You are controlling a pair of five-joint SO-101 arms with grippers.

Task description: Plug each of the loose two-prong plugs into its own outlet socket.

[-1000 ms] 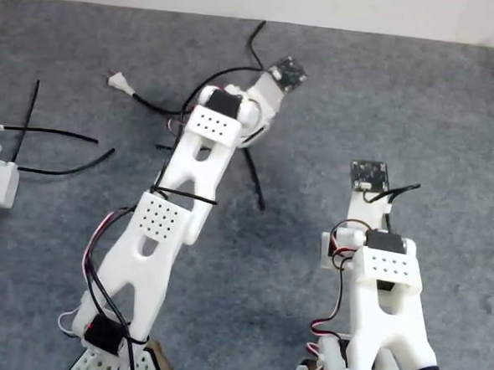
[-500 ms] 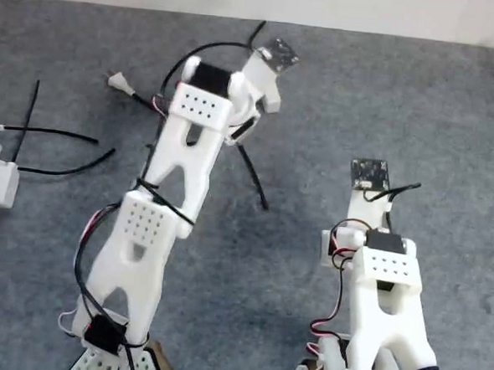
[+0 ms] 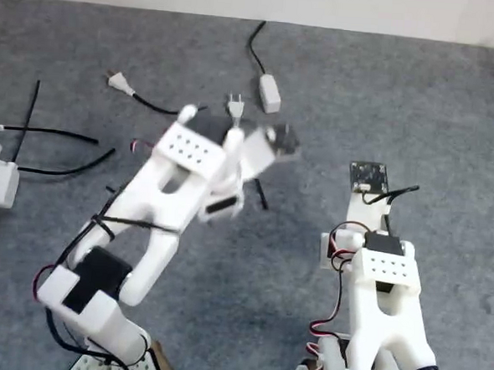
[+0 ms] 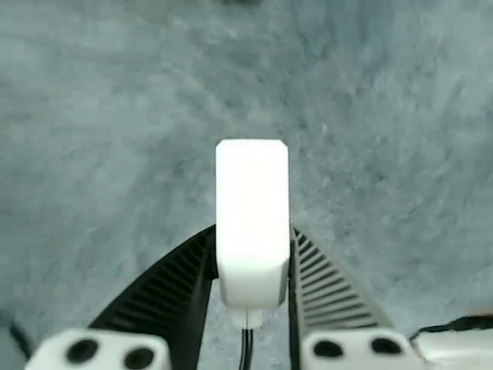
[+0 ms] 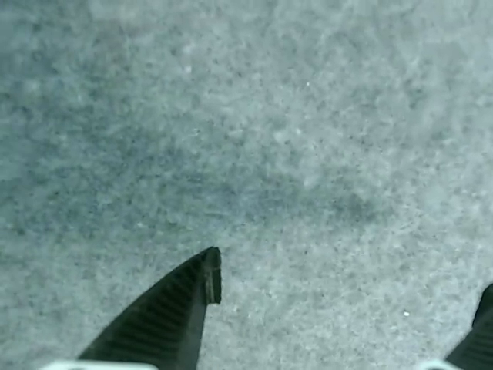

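A white block (image 4: 253,208) is clenched between the black fingers (image 4: 181,281) of the left gripper (image 4: 253,231), both inner faces pressed against its sides. A thin cord (image 4: 246,351) leaves the end nearest the camera. I cannot tell whether it is a plug or a socket.

In the high view a two-prong plug (image 3: 232,105) shows just above the raised left arm (image 3: 190,160), prongs toward the top of the frame. A white socket (image 3: 269,92) lies just to its right at upper centre, and its black lead (image 3: 255,43) runs toward the top edge. A second plug (image 3: 117,81) lies in the upper left, well apart. More white sockets (image 3: 2,185) sit at the left edge beside loose black cords (image 3: 61,133).

The right gripper (image 5: 349,276) hangs over the grey carpeted bench (image 5: 308,116), its fingers spread wide and released. The right arm (image 3: 384,273) stands at lower right.
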